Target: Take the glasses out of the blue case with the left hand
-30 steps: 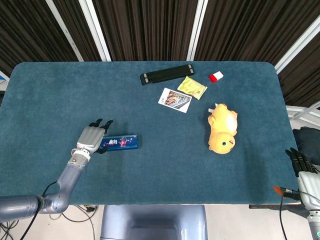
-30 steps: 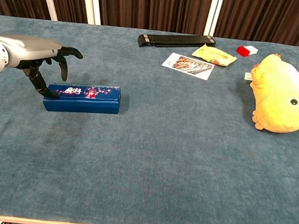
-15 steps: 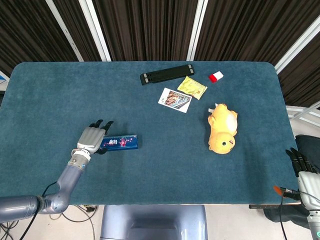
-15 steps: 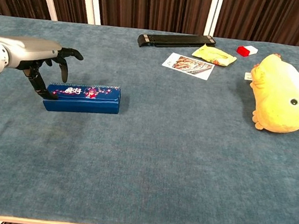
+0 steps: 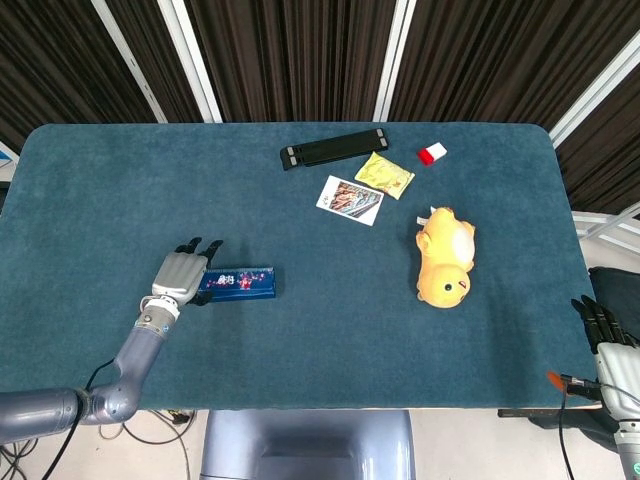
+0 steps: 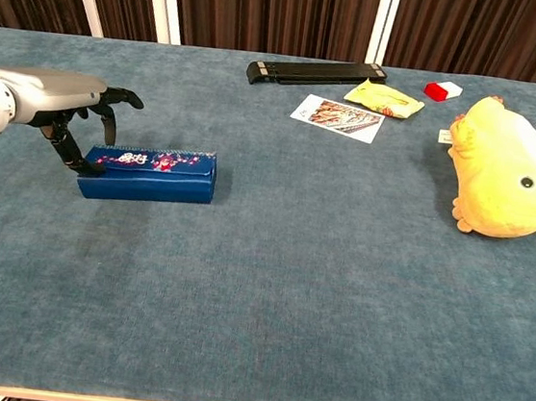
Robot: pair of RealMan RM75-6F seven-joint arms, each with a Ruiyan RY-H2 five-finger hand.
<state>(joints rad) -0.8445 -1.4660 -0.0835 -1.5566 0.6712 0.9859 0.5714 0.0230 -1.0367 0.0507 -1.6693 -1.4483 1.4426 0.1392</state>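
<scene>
The blue case [image 5: 238,284] [image 6: 149,174] lies flat and closed on the near left part of the table [image 5: 300,330] [image 6: 267,297], its long axis running left to right, parallel to the near edge, with the patterned lid facing up. The glasses themselves cannot be seen.

The left hand [image 5: 180,275] [image 6: 66,100] sits at the case's left end, the forearm reaching in from the near left corner. Its palm faces down and the dark fingers [image 6: 114,106] arch downward, slightly spread; the thumb tip comes down at the case's left end, apparently touching it, while the others are beyond the case's far edge. It holds nothing.

The right hand [image 5: 603,335] shows only in the head view, off the table's near right edge, fingers straight and close together, nothing in them.

Well to the right lies a yellow plush chick [image 5: 446,265] [image 6: 502,169]. At the far side are a black bar [image 5: 334,149] [image 6: 314,72], a yellow packet [image 5: 385,174] [image 6: 384,99], a printed card [image 5: 350,199] [image 6: 338,117] and a small red-and-white block [image 5: 432,153] [image 6: 443,90].
</scene>
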